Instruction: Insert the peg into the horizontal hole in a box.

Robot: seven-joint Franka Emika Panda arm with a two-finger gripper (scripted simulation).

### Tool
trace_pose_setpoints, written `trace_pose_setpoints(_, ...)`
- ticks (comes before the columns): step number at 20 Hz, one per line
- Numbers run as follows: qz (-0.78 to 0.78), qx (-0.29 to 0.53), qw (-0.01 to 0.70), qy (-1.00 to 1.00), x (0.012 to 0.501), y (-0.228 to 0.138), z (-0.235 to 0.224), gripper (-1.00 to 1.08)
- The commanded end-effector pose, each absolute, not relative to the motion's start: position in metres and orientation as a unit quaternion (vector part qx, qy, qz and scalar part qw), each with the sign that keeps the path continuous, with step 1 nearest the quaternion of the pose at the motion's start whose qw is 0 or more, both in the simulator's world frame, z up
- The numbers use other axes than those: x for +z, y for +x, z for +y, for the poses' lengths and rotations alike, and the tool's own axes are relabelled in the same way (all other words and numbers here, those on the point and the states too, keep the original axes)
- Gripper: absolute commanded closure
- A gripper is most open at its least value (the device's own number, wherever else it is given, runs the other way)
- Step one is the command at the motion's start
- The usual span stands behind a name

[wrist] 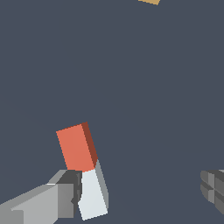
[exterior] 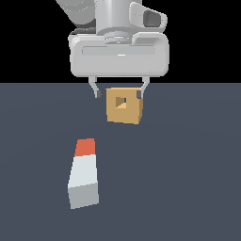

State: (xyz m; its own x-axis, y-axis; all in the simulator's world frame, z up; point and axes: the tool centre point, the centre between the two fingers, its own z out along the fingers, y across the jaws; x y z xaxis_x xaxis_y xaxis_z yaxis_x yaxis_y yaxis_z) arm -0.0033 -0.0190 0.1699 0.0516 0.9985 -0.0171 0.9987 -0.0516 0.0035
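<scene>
Looking across the dark grey worktop (exterior: 197, 188), you have plenty of open surface: nothing crowds the peg (exterior: 84, 174) on any side, and the ground runs bare toward both the exterior view's left and right. The peg lies flat, lengthways away from the camera, its white-grey body nearest and its orange-red end pointing toward the box (exterior: 124, 105). The two sit well apart, with a clear strip of worktop between them.

The box sits farther back, a small tan cube turned slightly off square, its dark square hole (exterior: 121, 101) facing the exterior camera. The peg lies a little toward the exterior view's left of that opening, so the two are not lined up.

Your gripper (exterior: 119, 93) hangs high, the pale hand body level and the fingers (exterior: 97, 90) pointing straight down. They are spread wide, and they grip nothing. In the exterior view the tips frame the box's top corners, though whether they are actually beside the box or just in front of it you cannot tell from that angle.

The wrist view helps: the peg (wrist: 83, 170) shows just next to one finger (wrist: 48, 203), the other finger (wrist: 213, 188) stands far off across bare worktop, and only a tan sliver of the box (wrist: 149, 1) shows at the frame's edge.
</scene>
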Motion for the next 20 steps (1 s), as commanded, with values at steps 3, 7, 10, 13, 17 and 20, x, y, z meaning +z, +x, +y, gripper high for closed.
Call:
trace_pose_setpoints(3,0.689,-0.005,0.007,0.725,0.169,-0.004,-0.020,-0.92)
trace_pose_setpoints(7,0.694,-0.005,0.007,0.720,0.165,-0.008,-0.024,-0.92)
trace_pose_setpoints(10,0.701,-0.004,0.006,0.713,0.159,-0.013,-0.030,-0.92)
trace_pose_setpoints(13,0.710,-0.004,0.006,0.704,0.150,-0.020,-0.039,-0.92)
trace_pose_setpoints(17,0.725,-0.003,0.005,0.688,0.135,-0.031,-0.055,-0.92)
trace_pose_setpoints(20,0.739,-0.002,0.004,0.673,0.121,-0.041,-0.069,-0.92)
